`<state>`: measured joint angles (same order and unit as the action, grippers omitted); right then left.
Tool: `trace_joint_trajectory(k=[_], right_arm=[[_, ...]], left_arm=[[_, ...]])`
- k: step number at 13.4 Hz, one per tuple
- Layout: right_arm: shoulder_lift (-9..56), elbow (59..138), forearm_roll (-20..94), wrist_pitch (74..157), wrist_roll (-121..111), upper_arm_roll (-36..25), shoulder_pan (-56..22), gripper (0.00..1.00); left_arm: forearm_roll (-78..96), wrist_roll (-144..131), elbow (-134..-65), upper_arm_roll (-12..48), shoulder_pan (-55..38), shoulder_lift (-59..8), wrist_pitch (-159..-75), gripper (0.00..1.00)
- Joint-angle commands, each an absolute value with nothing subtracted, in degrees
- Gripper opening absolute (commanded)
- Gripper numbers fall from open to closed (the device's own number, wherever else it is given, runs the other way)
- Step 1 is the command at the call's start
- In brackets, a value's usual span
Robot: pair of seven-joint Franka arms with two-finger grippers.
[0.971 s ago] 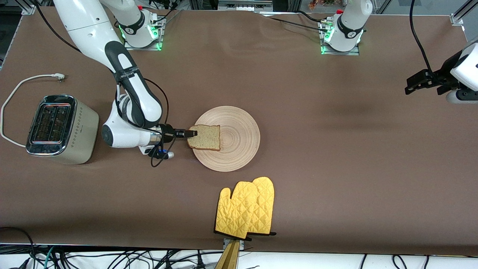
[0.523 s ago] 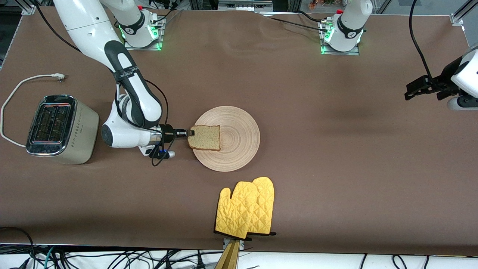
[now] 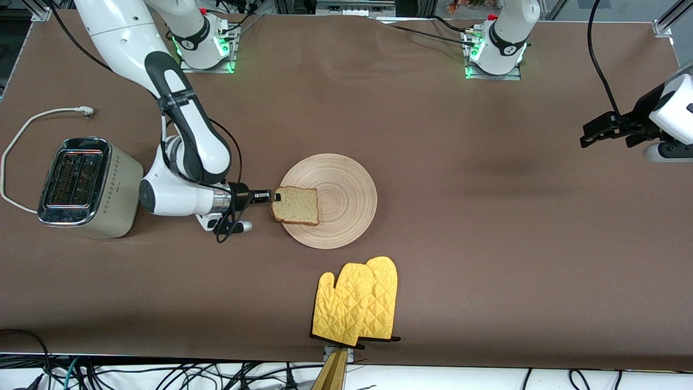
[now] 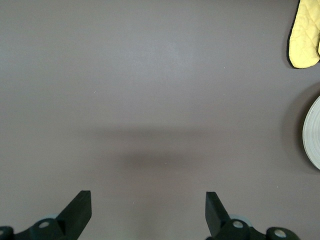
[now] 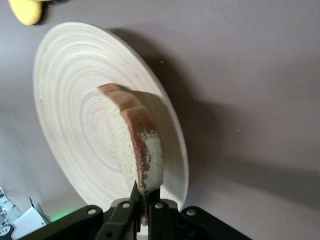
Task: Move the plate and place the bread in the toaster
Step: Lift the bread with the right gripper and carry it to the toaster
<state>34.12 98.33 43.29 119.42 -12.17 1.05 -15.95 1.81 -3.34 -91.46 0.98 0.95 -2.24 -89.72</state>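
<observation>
The round tan wooden plate (image 3: 335,200) lies mid-table. My right gripper (image 3: 275,195) is shut on the crust edge of the speckled bread slice (image 3: 295,205) and holds it just over the plate's edge toward the right arm's end. In the right wrist view the bread (image 5: 137,145) stands pinched in my right gripper (image 5: 145,197) in front of the plate (image 5: 75,90). The cream toaster (image 3: 86,187) with chrome top stands at the right arm's end of the table. My left gripper (image 3: 590,132) waits open in the air at the left arm's end; it shows open over bare table (image 4: 148,210).
A pair of yellow oven mitts (image 3: 357,302) lies nearer the front camera than the plate, close to the table's front edge. The toaster's white cord (image 3: 32,122) loops beside the toaster. The brown table mat (image 3: 487,227) covers the table.
My right gripper has closed on the bread, off the plate's middle. The left gripper has drifted slightly.
</observation>
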Motion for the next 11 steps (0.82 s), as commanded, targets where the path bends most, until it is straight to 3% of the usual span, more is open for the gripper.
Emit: trace_joint_trajectory(k=[1, 8, 11], right_arm=[[30.42, 96.51, 39.74, 113.23, -12.31, -1.83, -15.47, 0.00], [26.55, 82.72, 22.53, 85.29, -14.92, -21.42, -15.47, 0.00], [25.84, 79.99, 15.83, 80.60, -25.72, -29.76, -15.38, 0.00]], left_arm=[[2.81, -4.04, -89.83, -1.14, -1.14, -2.90, -89.21, 1.00], [2.90, -4.31, -89.82, -1.05, -0.88, -3.16, -89.12, 1.00], [2.99, -3.61, -89.65, -1.23, -0.09, -3.25, -89.03, 1.00]])
